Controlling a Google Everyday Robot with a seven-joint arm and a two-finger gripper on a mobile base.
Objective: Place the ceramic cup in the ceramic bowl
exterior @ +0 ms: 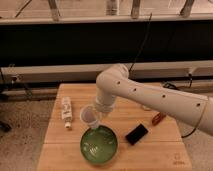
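Observation:
The ceramic cup is whitish-grey and tilted, held just above the far-left rim of the green ceramic bowl, which sits on the wooden table near its front edge. My gripper is at the end of the white arm, right against the cup, reaching down from the upper right. The arm's wrist hides most of the gripper.
A white tube-like bottle lies on the table's left side. A flat black rectangular object lies right of the bowl. A small red-brown item lies at the right. A dark wall and rail stand behind the table.

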